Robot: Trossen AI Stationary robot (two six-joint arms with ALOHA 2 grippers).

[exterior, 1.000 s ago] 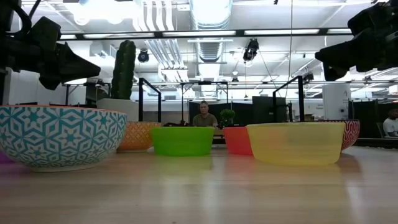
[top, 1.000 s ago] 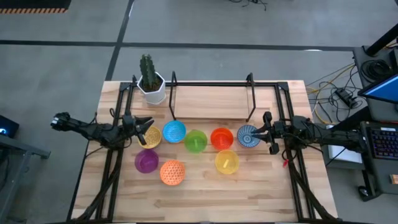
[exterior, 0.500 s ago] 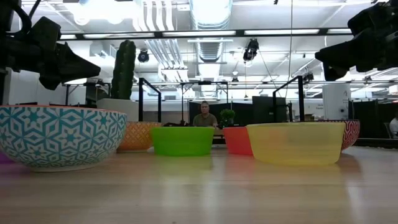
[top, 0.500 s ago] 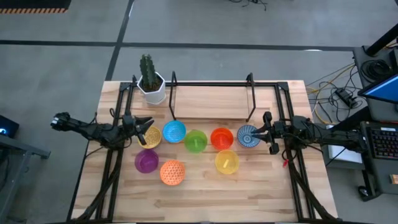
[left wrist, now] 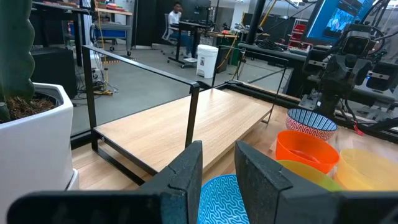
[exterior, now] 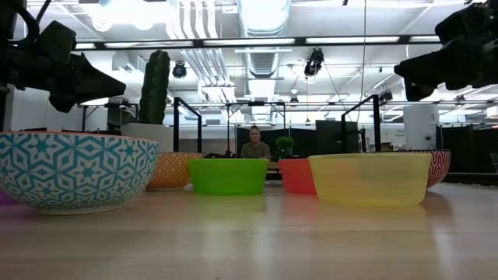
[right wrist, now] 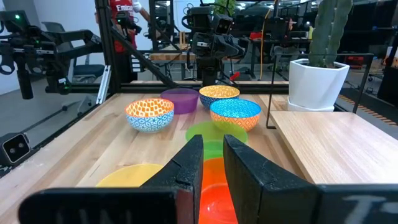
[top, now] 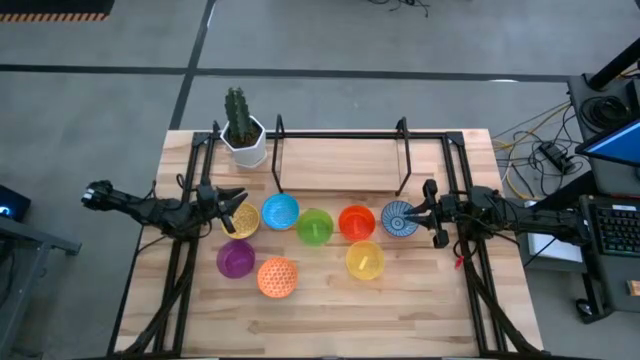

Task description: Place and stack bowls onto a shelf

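Left gripper [top: 236, 200], dark fingers narrowly parted and empty, hovers near the worktop's left edge over the gold patterned bowl [top: 241, 221]; glossy round bowls [top: 314, 226] sit upright, mouths up, in two rows mid-worktop; the shelf [top: 340, 165], thin black rods over a pale wood board, runs lengthwise along the far edge; right gripper [top: 428, 213], fingers narrow and empty, beside the blue-white bowl [top: 400, 218].
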